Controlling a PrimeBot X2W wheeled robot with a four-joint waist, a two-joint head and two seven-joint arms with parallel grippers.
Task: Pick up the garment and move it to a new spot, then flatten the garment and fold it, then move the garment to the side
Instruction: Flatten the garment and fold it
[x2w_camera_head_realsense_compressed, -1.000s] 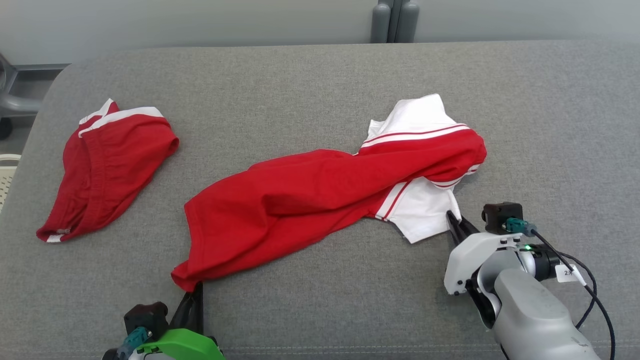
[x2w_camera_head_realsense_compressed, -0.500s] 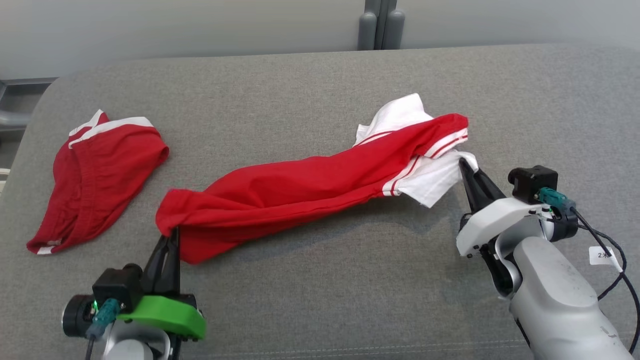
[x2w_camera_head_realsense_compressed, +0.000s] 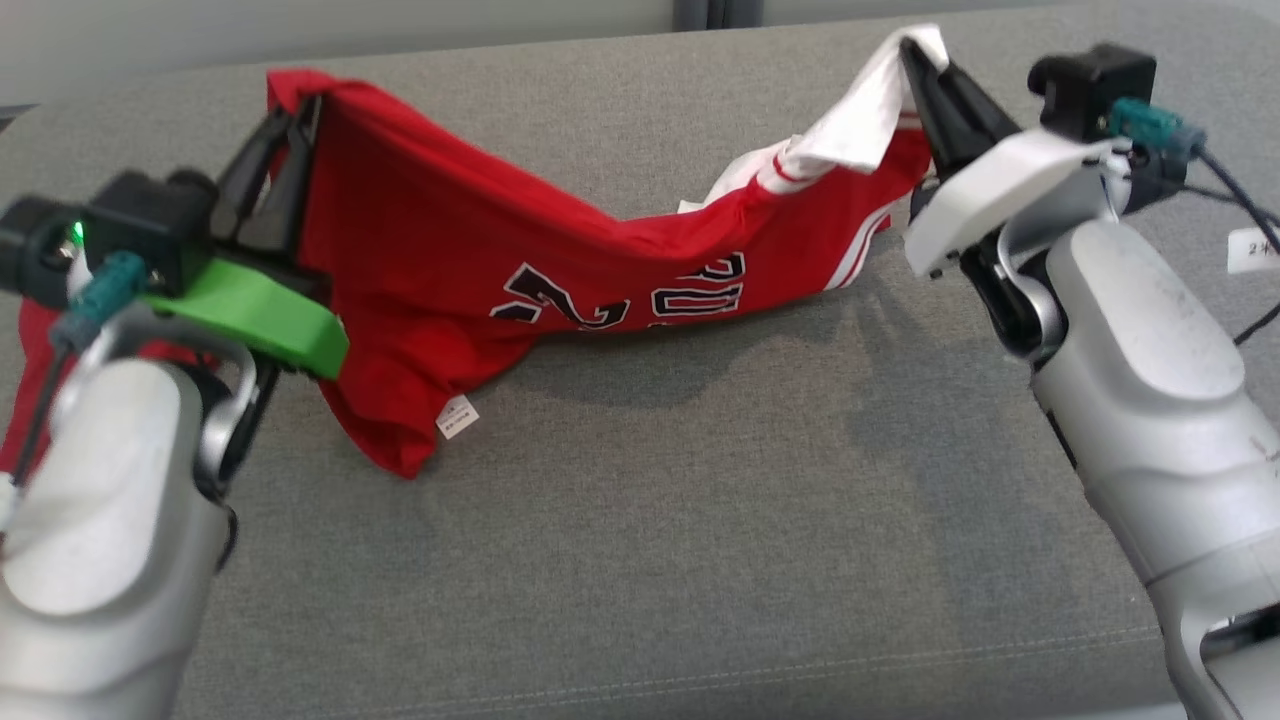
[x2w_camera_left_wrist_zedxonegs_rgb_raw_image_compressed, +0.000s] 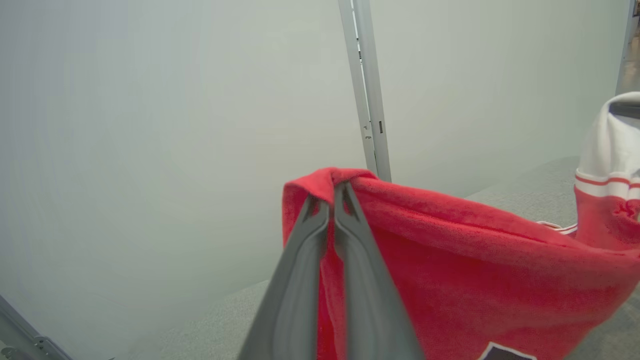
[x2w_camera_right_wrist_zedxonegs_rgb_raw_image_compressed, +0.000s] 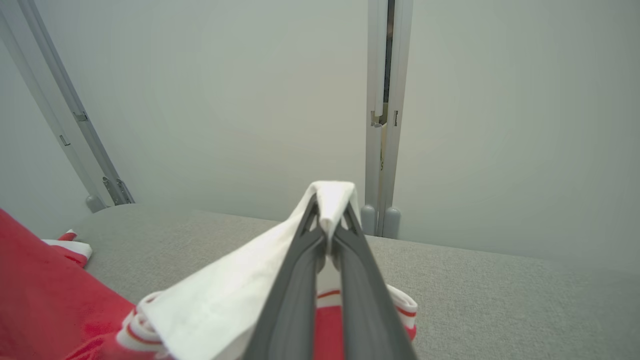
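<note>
Red jersey sags above grey cushion; left gripper upper left pinches red corner, right gripper upper right pinches white edge.

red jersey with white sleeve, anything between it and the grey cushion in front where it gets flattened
Nothing visible: the red white-sleeved jersey hangs over the grey fabric cushion, whose near stretch lies bare.

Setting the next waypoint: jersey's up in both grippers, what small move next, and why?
Probably widen the spread slightly: the left gripper pinches a red corner, the right gripper white fabric, yet the jersey sags bunched between them.
</note>
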